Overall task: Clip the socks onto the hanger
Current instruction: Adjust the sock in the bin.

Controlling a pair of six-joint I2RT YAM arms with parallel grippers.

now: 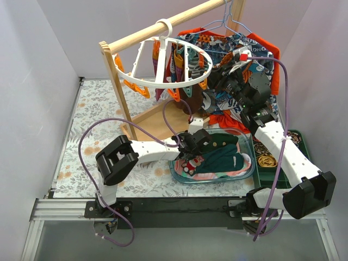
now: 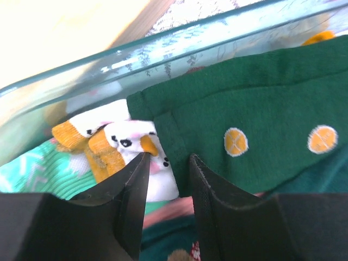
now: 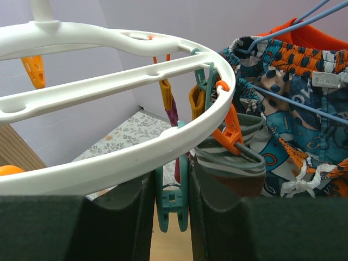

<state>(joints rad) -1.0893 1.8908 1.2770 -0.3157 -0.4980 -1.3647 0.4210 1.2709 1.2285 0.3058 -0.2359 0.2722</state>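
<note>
Okay, socks first: the green sock w/ yellow dots [image 2: 261,109] lies in the glass dish [image 2: 163,46], abt 5 o'clock from the hanger [image 1: 163,85] in the top view. The plain teal sock [image 1: 225,159] is just beside it toward 6, and a white-and-orange cartoon sock [image 2: 136,141] sits at its 9 o'clock.

My left gripper [image 2: 169,157] is down in the dish. Its fingers are a narrow gap apart, straddling the green sock's cuff edge; can't tell if they pinch fabric.

The hanger hangs from the wooden rail [image 1: 130,37] at 12 o'clock. My right gripper [image 3: 171,182] is up at the ring's rim, fingers closed on a teal peg [image 3: 171,212]. At that peg's 2 o'clock an orange peg [image 3: 231,130] bites a grey-striped piece [image 3: 234,163], w/ the patterned shirt [image 3: 293,109] behind.

Step in hand, I reckon: pickup of the green sock, w/ the right arm readying the peg. Next needs a firm pinch on the cuff only, not the cartoon sock. Then a lift clear of the dish wall, toward 12, to bring the cuff into the teal peg's mouth.
</note>
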